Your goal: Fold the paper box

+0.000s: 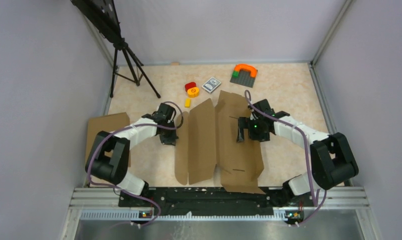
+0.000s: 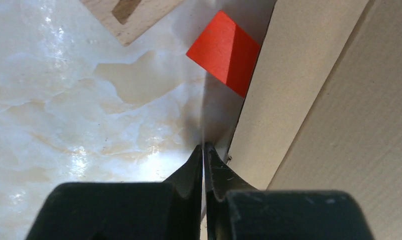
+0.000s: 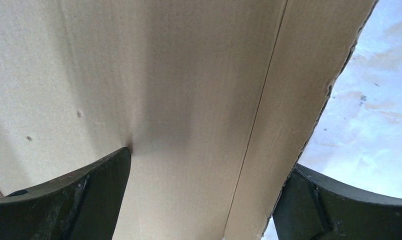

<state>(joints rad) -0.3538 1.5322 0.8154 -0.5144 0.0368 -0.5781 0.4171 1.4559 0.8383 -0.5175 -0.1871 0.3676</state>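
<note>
Paper box [image 1: 204, 145]: one. Tripod [image 1: 123, 46]: one. Card deck [image 1: 211, 84]: one. Baseplate [image 1: 240, 78]: one. Orange arch [image 1: 245, 68]: one.

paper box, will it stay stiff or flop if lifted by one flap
Probably bends at its creases: the paper box has panels raised at angles. Likely light, being one thin sheet. May slide on the glossy table when pushed.

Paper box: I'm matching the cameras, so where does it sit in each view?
Top external: paper box, opened flat, centre of frame.
Left wrist: paper box along the right side.
Right wrist: paper box fills most of the frame.
Shared landmark: marbled tabletop.
</note>
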